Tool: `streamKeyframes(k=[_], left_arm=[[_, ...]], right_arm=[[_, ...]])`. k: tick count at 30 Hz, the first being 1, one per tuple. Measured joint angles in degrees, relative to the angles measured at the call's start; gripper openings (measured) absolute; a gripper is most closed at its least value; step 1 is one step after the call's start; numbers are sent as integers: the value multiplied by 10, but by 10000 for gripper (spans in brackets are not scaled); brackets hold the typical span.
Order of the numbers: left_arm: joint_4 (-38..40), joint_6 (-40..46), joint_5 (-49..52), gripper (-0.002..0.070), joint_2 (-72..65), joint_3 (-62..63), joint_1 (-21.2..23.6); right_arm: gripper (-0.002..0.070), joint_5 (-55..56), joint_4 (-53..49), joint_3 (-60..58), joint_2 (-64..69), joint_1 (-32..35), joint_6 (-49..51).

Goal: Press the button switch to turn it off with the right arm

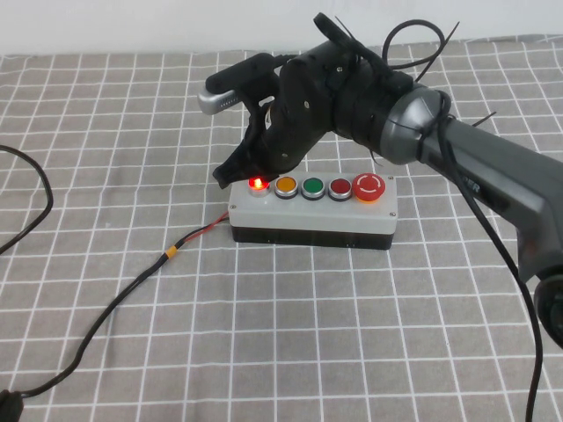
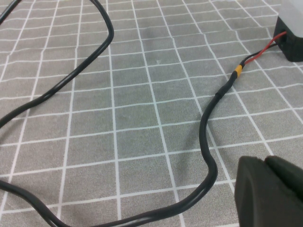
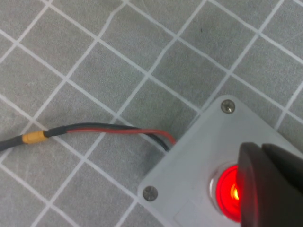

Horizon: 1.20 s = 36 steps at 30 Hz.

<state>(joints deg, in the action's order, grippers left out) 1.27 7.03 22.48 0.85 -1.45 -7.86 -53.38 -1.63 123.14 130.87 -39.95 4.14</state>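
Note:
The button switch [image 1: 257, 185] glows bright red at the left end of the grey-topped box [image 1: 312, 209]. The right arm [image 1: 369, 110] reaches over from the right. My right gripper [image 1: 246, 170] is shut, its fingertips right over the glowing button, at or just above it. In the right wrist view the glowing button [image 3: 228, 191] is half covered by the dark closed fingers [image 3: 265, 189]. My left gripper [image 2: 272, 194] shows in the left wrist view, shut and empty, low over the checked cloth, away from the box.
The box also carries orange [image 1: 286, 186], green [image 1: 312, 187], dark red [image 1: 339, 187] buttons and a red mushroom button [image 1: 369, 186]. A black cable [image 1: 114, 303] with red-black leads runs from the box's left end across the cloth. Another cable [image 1: 35, 198] loops at the far left.

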Motion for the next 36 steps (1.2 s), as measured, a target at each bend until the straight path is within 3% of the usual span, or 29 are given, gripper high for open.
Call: streamKeyframes(k=[12,24,30,36], left_arm=[[0,0,0,-4,0,0,0],[0,0,0,-4,0,0,0],[1,0,0,-4,0,0,0],[1,0,0,-4,0,0,0]], right_arm=[[-16,-34,-32,2,-60,0,12],[-16,-128,-126,-8,-321,0,11],[-16,-116,-130,-135,-475,0,13],[-16,-49,-120,-368,-660,0,49]])
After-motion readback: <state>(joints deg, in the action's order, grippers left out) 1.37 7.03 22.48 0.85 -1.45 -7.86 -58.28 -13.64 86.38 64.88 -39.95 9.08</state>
